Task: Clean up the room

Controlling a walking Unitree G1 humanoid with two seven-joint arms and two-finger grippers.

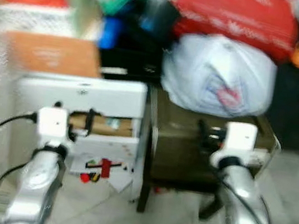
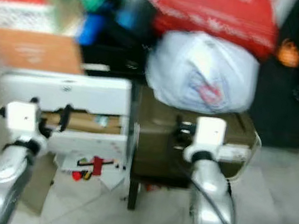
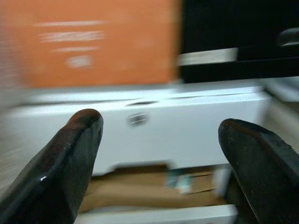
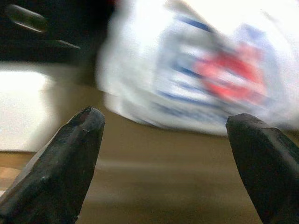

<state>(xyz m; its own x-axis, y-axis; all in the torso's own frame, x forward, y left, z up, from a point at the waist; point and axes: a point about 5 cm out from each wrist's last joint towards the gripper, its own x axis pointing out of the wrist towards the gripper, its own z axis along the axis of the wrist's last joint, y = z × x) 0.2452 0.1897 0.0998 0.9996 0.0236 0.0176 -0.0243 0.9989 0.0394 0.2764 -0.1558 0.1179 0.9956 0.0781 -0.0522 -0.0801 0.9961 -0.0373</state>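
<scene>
The left gripper [image 3: 159,154] is spread wide and empty before a white box [image 3: 187,126]. The right gripper [image 4: 163,154], equally wide and empty, faces a white plastic bag [image 4: 210,70] on a brown stool [image 1: 181,145].

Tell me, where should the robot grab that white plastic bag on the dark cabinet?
Probably the bunched top of the white plastic bag, coming from the front with the right gripper, which is open and faces it. The bag's bulging, rounded body looks too wide for the fingers, and the red bag crowds it from above.
</scene>
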